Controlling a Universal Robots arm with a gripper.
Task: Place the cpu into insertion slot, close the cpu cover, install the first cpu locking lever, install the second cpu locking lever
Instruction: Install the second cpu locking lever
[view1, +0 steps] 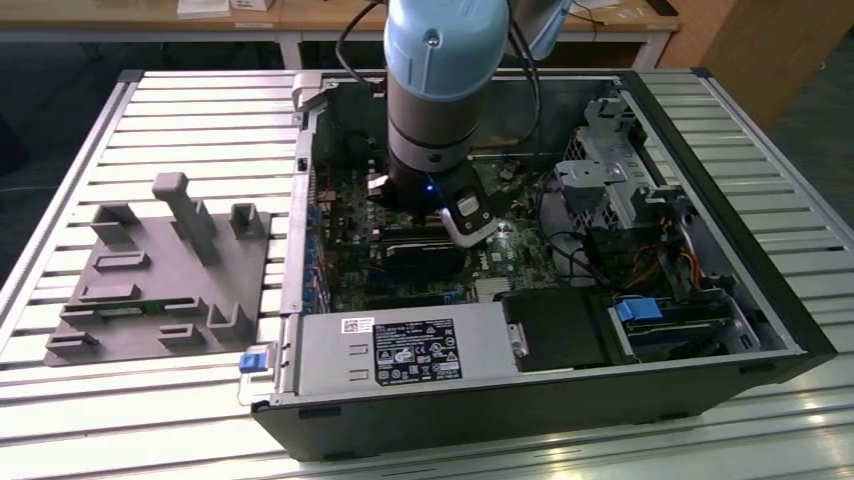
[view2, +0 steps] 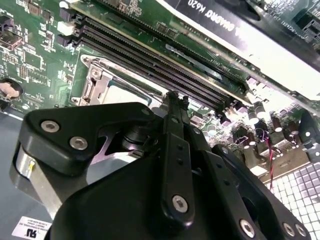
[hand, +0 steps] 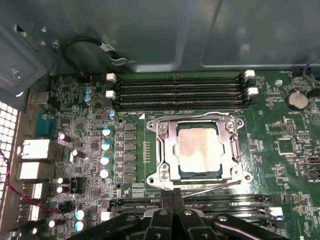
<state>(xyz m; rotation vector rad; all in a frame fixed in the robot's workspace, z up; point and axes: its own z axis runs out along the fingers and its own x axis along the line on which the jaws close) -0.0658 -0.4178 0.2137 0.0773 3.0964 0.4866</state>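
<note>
One cpu (hand: 200, 152), square with a dull silver-grey face, sits in the insertion slot (hand: 181, 172) on the green motherboard (hand: 280, 150). Its silvery cpu cover (hand: 165, 150) lies closed around it. Just beside the slot, the gripper (hand: 173, 194) has its fingertips pressed together, holding nothing.

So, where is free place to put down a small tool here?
Free: the slatted table behind the grey fixture block, and beside the computer case on the exterior view's right. Crowded: the green motherboard around the cpu cover, where the gripper sits.
</note>
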